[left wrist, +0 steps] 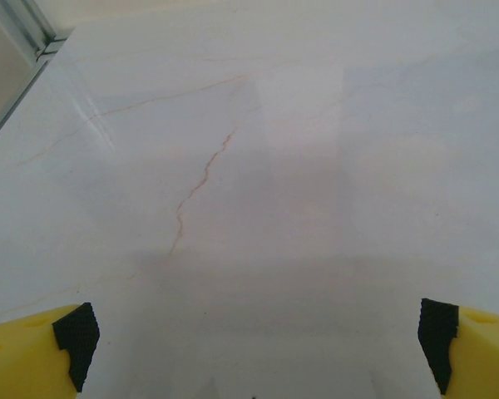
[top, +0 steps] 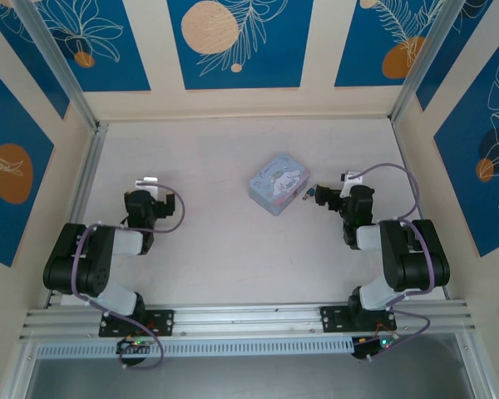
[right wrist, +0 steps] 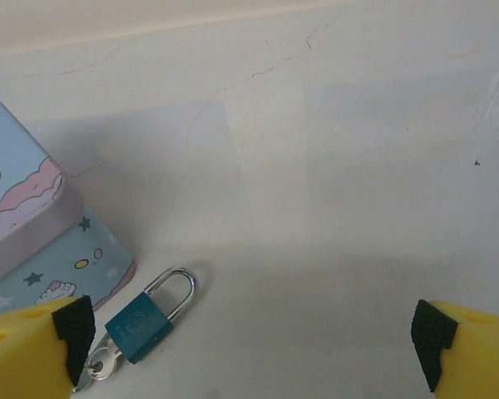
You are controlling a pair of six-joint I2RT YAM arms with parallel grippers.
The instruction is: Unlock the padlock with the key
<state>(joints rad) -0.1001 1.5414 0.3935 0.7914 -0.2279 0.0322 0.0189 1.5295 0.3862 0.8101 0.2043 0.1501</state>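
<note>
padlock (right wrist: pixel 139 326) is lying flat on the table (right wrist: pixel 333 166): teal body, silver shackle (right wrist: pixel 176 287) looks seated in the body, so I'd call it still locked

it's loose just beside the near-right corner of the cartoon tin (right wrist: pixel 33 241), not hooked through anything I can see

key (right wrist: pixel 100 366) sits at the bottom end of the lock body with the bow sticking out. looks like it's already in the keyway, but it's right at the frame edge in the right wrist view, so can't confirm

from the top view the tin sits right of the table's centre, towards the far edge and well clear of every edge. the lock is on the side facing the right arm, which is probably why that arm is the one on it

right gripper (right wrist: pixel 254 353): low over the table, jaws wide apart, nothing between them. one pad (right wrist: pixel 75 337) is just beside the key, so it reads as lining up on the bow

left gripper (left wrist: pixel 258 341): jaws wide apart too, holding nothing, over bare table on the left side, well apart from the lock

my take: the body is free to spin, so the left arm should come across and pin it before the key gets turned. the bow is tiny and flat on the table, so a pad slip is the main risk
</note>
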